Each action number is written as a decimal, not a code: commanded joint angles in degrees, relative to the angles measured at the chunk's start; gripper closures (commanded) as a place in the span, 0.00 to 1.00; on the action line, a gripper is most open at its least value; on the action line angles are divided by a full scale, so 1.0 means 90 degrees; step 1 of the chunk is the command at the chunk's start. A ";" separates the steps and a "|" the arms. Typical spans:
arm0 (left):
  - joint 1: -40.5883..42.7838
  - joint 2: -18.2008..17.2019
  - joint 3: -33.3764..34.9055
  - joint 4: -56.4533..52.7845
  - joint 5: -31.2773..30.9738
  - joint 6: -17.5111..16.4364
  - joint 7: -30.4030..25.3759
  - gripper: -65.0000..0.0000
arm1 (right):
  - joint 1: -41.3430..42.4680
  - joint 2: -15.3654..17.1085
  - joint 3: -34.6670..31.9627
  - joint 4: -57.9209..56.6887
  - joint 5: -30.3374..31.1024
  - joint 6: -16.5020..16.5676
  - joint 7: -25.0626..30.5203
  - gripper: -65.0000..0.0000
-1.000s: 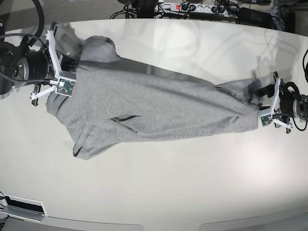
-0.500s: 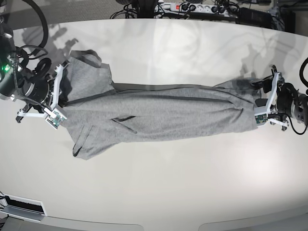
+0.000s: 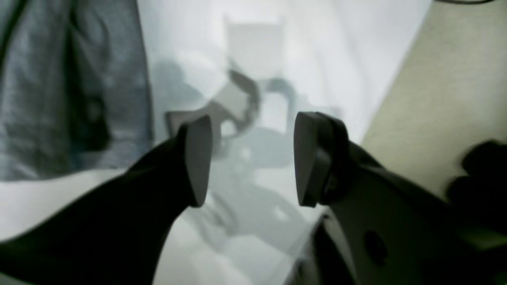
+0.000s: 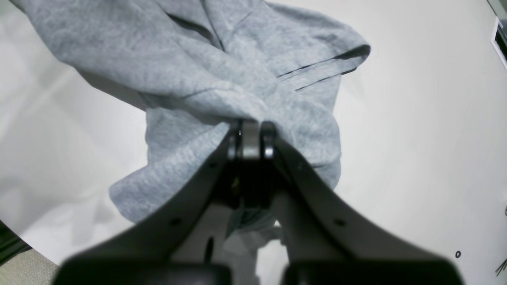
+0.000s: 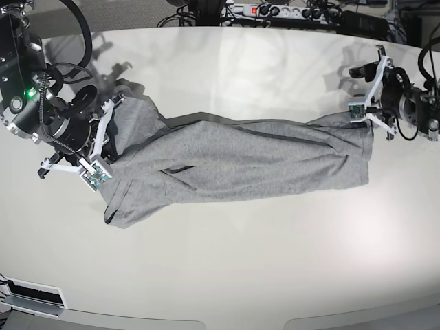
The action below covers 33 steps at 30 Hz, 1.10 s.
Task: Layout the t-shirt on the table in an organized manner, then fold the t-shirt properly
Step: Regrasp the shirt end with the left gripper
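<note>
The right gripper (image 4: pixel 251 136) was clamped on a bunched fold of the t-shirt (image 5: pixel 234 165), its two dark fingers pressed together with grey cloth pinched between the tips, as the wrist view showed. In the base view that gripper (image 5: pixel 103 148) sat at one end of the t-shirt, though the pinch itself was masked there by the white bracket and the arm's dark body. The left gripper (image 3: pixel 249 158) stood with its jaws wide apart and nothing between the pads; only glossy tabletop and a blurred reflection of the gripper showed in the gap. In the base view it (image 5: pixel 364 93) hung just past the opposite end of the t-shirt, apart from the cloth, above the table (image 5: pixel 227 268). The garment lay on the table as a long, narrow, rumpled band stretched between the two arms, a short sleeve with its dark hem line spilling out beside the right gripper. No lettering could be seen on the side facing up, and the collar could not be picked out among the folds. The left wrist view was soft and out of focus: a strip of grey fabric (image 3: pixel 71 91) ran along one edge of the frame, its end cut off. Beyond the table's far edge from the t-shirt, a power strip (image 5: pixel 275 12) and tangled cables (image 5: pixel 192 17) were partly cropped.
</note>
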 commanded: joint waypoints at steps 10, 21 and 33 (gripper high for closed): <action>-0.0022 0.0199 -0.0083 0.0041 0.1411 0.1503 -0.0474 0.48 | 0.0051 0.0087 0.0051 0.0078 0.0005 0.0000 0.0073 1.00; -0.0257 0.0340 -0.0083 -0.0041 0.2193 0.2375 -0.0476 0.48 | 0.0051 0.0087 0.0051 0.0078 0.0007 -0.0005 -0.0017 1.00; -0.0877 0.0469 -0.0083 -0.0563 0.1753 0.1307 -0.0673 0.48 | 0.0053 0.0087 0.0051 0.0078 0.0007 -0.0005 -0.0015 1.00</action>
